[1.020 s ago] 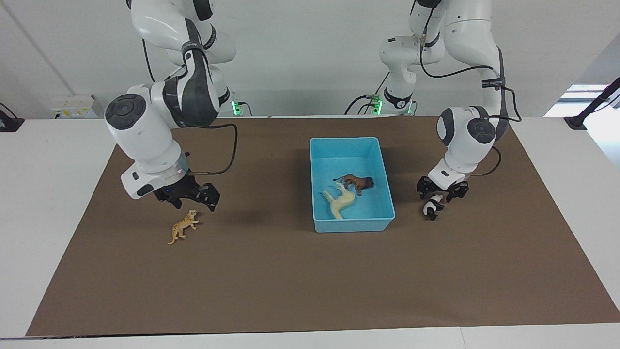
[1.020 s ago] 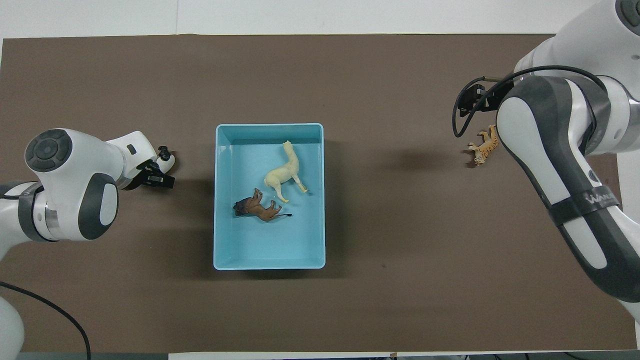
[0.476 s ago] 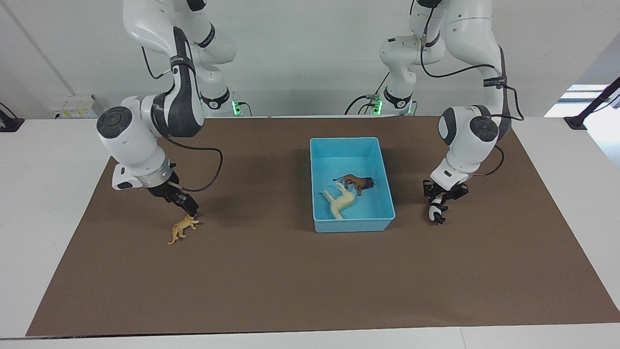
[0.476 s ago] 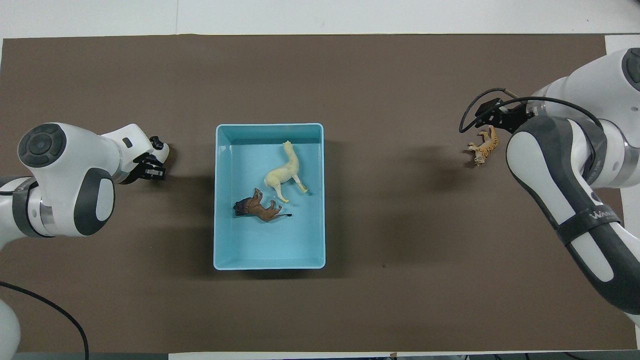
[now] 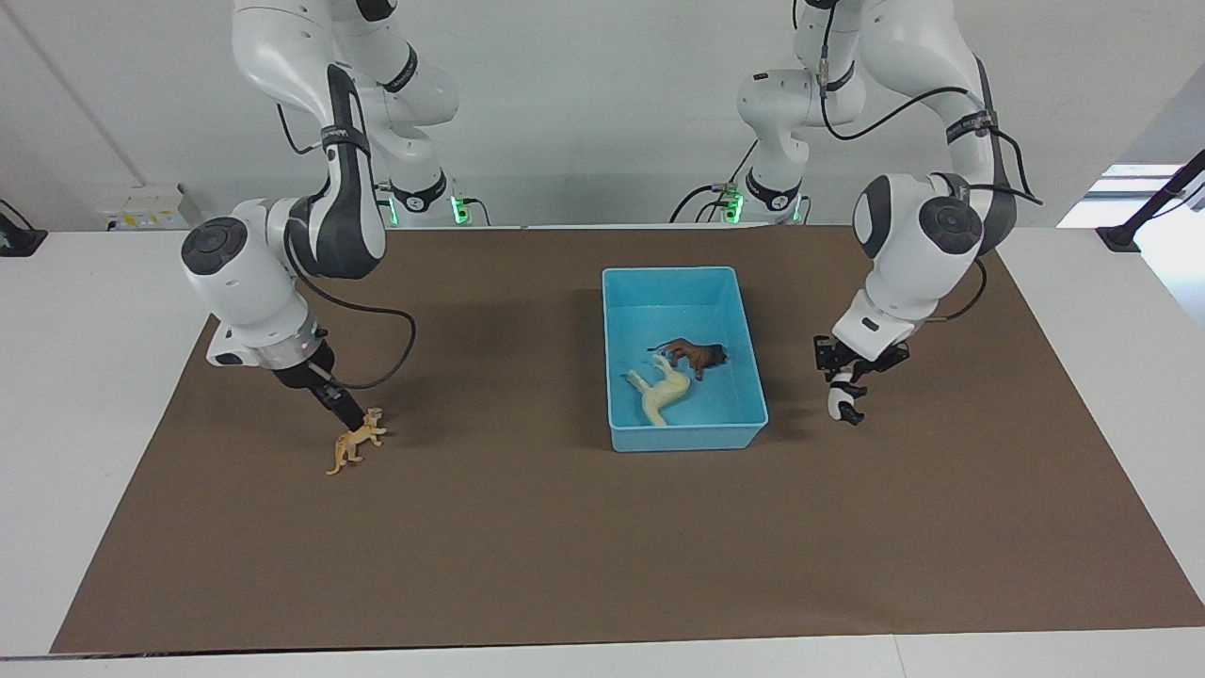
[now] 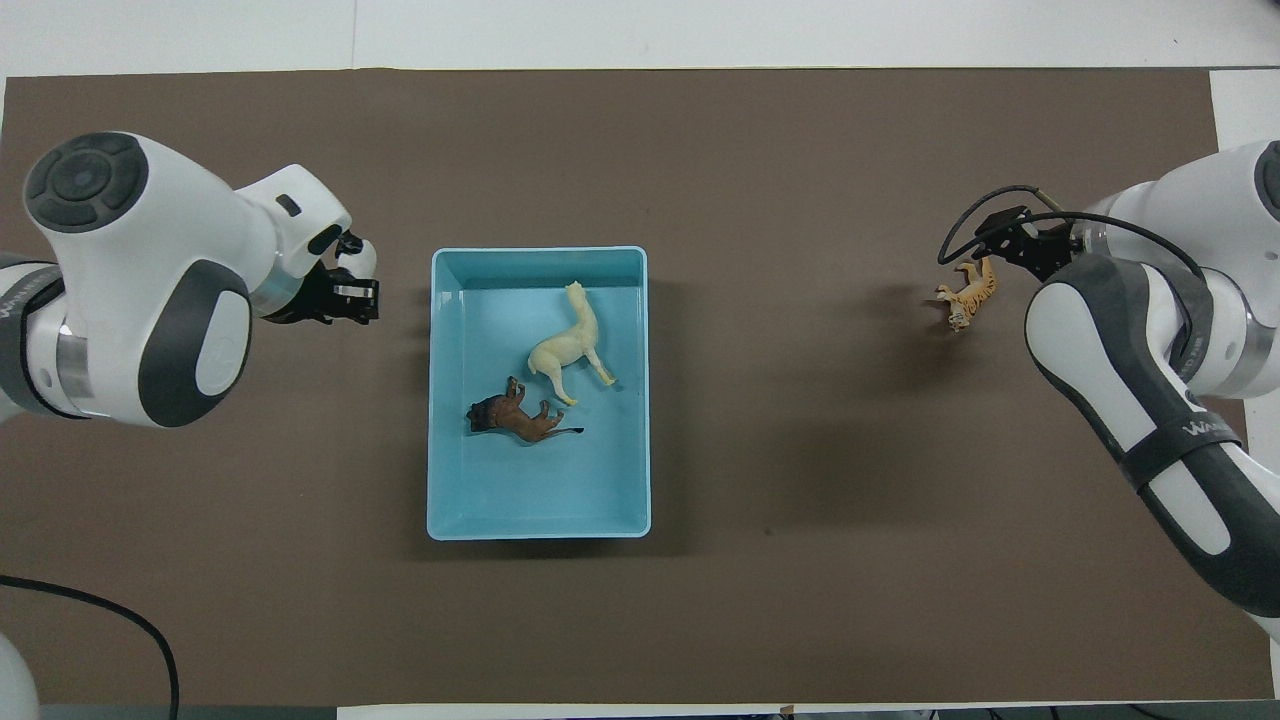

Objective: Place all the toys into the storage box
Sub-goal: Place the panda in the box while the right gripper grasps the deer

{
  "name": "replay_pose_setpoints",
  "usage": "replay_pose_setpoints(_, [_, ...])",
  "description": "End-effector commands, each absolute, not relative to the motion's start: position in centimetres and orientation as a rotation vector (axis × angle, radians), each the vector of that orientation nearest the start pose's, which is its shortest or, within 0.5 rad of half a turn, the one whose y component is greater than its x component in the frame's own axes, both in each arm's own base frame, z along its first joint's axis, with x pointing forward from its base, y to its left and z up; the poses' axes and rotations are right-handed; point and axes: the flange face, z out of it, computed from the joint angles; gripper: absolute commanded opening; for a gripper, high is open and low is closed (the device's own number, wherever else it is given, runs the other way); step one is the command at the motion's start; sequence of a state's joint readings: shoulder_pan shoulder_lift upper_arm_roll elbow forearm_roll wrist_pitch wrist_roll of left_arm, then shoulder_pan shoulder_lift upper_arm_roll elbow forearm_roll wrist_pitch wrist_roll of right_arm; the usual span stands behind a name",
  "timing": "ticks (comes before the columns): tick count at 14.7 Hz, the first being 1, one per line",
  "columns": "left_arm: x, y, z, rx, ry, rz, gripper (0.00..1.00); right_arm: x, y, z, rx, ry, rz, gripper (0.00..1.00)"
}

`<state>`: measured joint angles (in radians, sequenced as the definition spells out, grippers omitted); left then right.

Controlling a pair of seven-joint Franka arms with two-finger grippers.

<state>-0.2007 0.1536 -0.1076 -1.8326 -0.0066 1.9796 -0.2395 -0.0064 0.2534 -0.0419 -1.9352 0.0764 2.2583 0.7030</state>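
The light blue storage box (image 5: 682,438) stands mid-mat with the cream horse (image 5: 662,394) and the dark brown animal (image 5: 695,356) lying in it. Beside the box, toward the left arm's end, my left gripper (image 5: 841,381) is shut on the black-and-white panda (image 5: 844,402), which hangs well above the mat; the overhead view shows the panda (image 6: 358,255) close to the box's wall (image 6: 436,400). The orange tiger (image 5: 355,440) lies on its side on the mat toward the right arm's end. My right gripper (image 5: 350,415) is open, its tips above the tiger.
A brown mat (image 5: 565,546) covers most of the white table (image 5: 85,377). The right arm's black cable (image 5: 395,363) loops low beside its wrist. Bare mat lies between the tiger and the box.
My left gripper closed on the panda, lifted it and carried it toward the box. My right gripper turned and came down from above the mat toward the tiger.
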Motion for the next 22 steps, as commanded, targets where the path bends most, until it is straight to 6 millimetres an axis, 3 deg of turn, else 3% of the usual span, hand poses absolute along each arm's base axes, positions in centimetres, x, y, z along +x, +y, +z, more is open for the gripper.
replay_pose_setpoints(1, [54.5, -26.0, 45.3, -3.169, -0.027, 0.039, 0.16, 61.5, -2.6, 34.2, -2.794, 1.244, -0.092, 1.00])
replay_pose_setpoints(3, [52.6, -29.0, 45.3, -3.168, -0.036, 0.042, 0.16, 61.6, -2.8, 33.5, -2.787, 1.266, -0.081, 1.00])
replay_pose_setpoints(5, [50.9, -30.0, 44.3, -3.171, -0.039, 0.025, 0.17, 61.7, -3.9, 32.5, -2.774, 1.295, -0.089, 1.00])
replay_pose_setpoints(6, [50.1, -30.3, 43.4, -3.171, -0.023, 0.020, 0.30, 61.9, -4.1, 32.0, -2.769, 1.300, -0.103, 1.00])
replay_pose_setpoints(7, [49.6, -30.0, 43.1, -3.171, -0.026, 0.016, 0.77, 62.1, -4.2, 31.1, -2.753, 1.313, -0.103, 1.00])
replay_pose_setpoints(8, [49.6, -30.1, 43.3, -3.167, -0.025, 0.027, 1.00, 62.2, -4.1, 30.7, -2.735, 1.319, -0.113, 1.00])
replay_pose_setpoints(11, [50.1, -29.7, 44.8, -3.170, -0.056, 0.016, 1.00, 62.2, -4.0, 30.0, -2.731, 1.325, -0.100, 0.99])
replay_pose_setpoints(14, [51.7, -26.7, 45.4, -3.173, -0.146, -0.005, 1.00, 61.6, -3.4, 29.2, -2.737, 1.319, -0.086, 0.99])
replay_pose_setpoints(15, [52.4, -24.8, 45.2, -3.164, -0.196, 0.010, 1.00, 61.6, -3.3, 29.2, -2.731, 1.322, -0.083, 0.98])
replay_pose_setpoints(16, [53.7, -21.6, 45.5, -3.154, -0.271, 0.021, 1.00, 61.6, -3.3, 29.1, -2.727, 1.324, -0.079, 0.96])
replay_pose_setpoints(17, [54.1, -19.4, 46.7, -3.139, -0.303, 0.030, 1.00, 61.5, -3.3, 29.0, -2.727, 1.325, -0.077, 0.95])
replay_pose_setpoints(19, [54.9, -15.1, 49.4, -3.138, -0.246, 0.047, 1.00, 61.2, -3.2, 28.8, -2.723, 1.329, -0.066, 0.86])
replay_pose_setpoints(22, [55.5, -11.1, 52.6, -3.147, -0.194, 0.030, 1.00, 60.5, -2.9, 28.2, -2.751, 1.284, -0.053, 0.52])
